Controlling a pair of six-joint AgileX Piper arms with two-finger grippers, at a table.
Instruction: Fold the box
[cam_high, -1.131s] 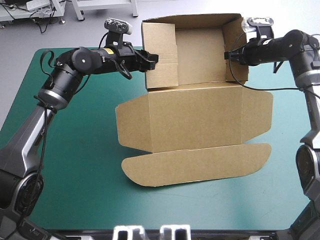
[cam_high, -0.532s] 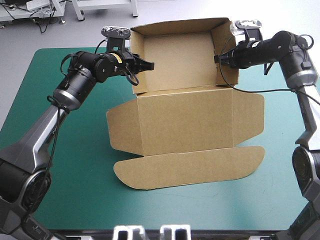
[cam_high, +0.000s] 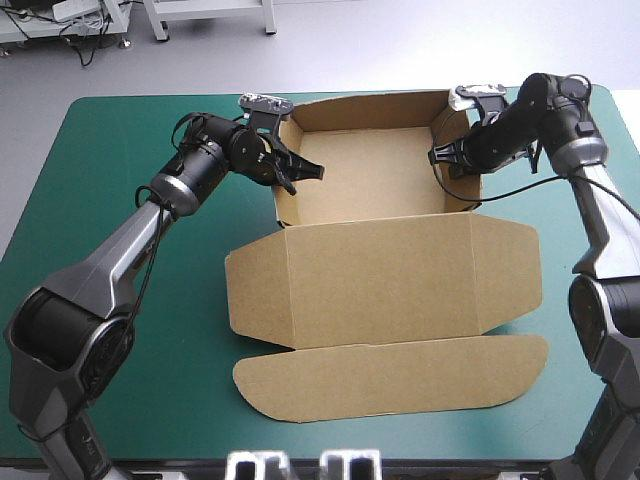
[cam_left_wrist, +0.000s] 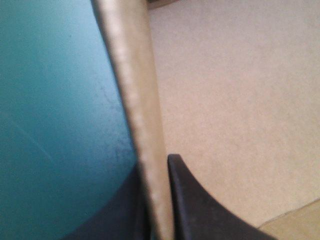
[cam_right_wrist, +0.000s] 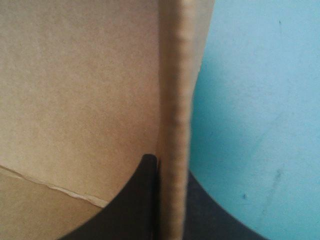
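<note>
Where the left gripper (cam_high: 292, 167) meets the box (cam_high: 385, 275), its black fingers (cam_left_wrist: 200, 210) are pinched nearly together on the board. One is inside the tray and one outside, and the left wall (cam_high: 284, 200) stands upright between them. In the left wrist view the wall's top edge runs away from the fingertips, with the teal-green cover on its outer side and the brown floor of the tray on its inner side.

The right gripper (cam_high: 446, 156) has the same hold on the right wall (cam_high: 459, 196). Its fingers (cam_right_wrist: 135, 205) are all but closed, with the edge of the board between them. Here too there is brown board on one side and teal-green cover on the other.

The two arms reach in from opposite sides and face each other across the tray (cam_high: 370, 165). The tray is open, with all four walls raised, and is held up over the far part of the table (cam_high: 180, 390).

From the tray's near wall the lid (cam_high: 380, 260) slopes down, reaching toward the near edge. It has a small wing on each side. A long flap (cam_high: 390, 375) with rounded ends lies flat beyond it, nearest the robot.
</note>
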